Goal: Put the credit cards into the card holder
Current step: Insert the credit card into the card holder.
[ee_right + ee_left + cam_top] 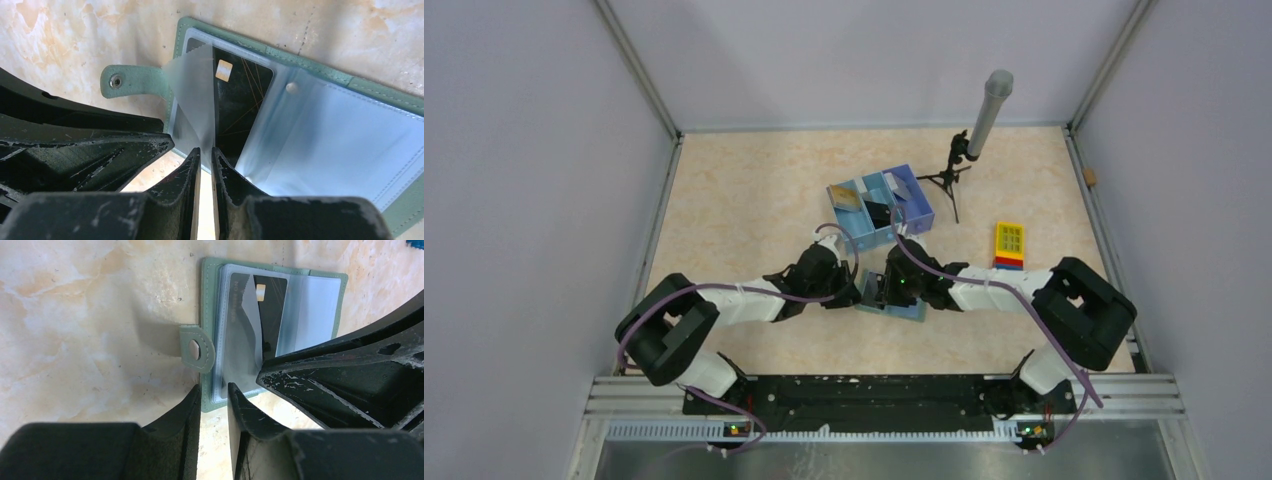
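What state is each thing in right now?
Holder: open, flat on table.
Snap tab: unfastened.
Card: inside holder, chip up.
Sleeve: lifted off card.
Left gripper: slightly open at holder's edge.
Right gripper: shut on sleeve.
Tray: holding items.
Microphone: standing on tripod.

Plain grey walls (pixel 524 150) enclose a beige marbled tabletop (pixel 744 190)

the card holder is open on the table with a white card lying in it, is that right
Not quite. The card is black with a gold chip, not white. The card holder does lie open on the table with that card in it. The right wrist view shows this most clearly.
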You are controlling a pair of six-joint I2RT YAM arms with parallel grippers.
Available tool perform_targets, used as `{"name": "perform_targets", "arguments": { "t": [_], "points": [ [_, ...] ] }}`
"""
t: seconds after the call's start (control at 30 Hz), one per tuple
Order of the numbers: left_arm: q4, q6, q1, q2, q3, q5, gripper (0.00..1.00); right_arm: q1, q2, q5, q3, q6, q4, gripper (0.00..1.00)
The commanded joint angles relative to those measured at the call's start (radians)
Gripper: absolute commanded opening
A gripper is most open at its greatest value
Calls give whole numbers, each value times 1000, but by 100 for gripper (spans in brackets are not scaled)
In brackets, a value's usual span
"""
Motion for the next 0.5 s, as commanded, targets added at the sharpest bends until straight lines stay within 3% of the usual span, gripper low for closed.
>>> {"name": "perform_targets", "arguments": {
  "t": [0.0, 0.17, 0.33, 0.47],
  "points": [
    [55, -19, -4, 12, -18, 43, 26, 20, 21, -6, 36, 9, 47, 12],
    [39, -17, -4, -12, -23, 24, 27, 21, -7, 16, 46, -8, 17, 14],
    [17, -9, -4, -33, -16, 10, 28, 22, -98, 101, 39, -36, -81, 25],
    [18, -3, -3, -23, -5, 19, 28, 22, -113, 147, 34, -37, -122, 28]
  ]
}}
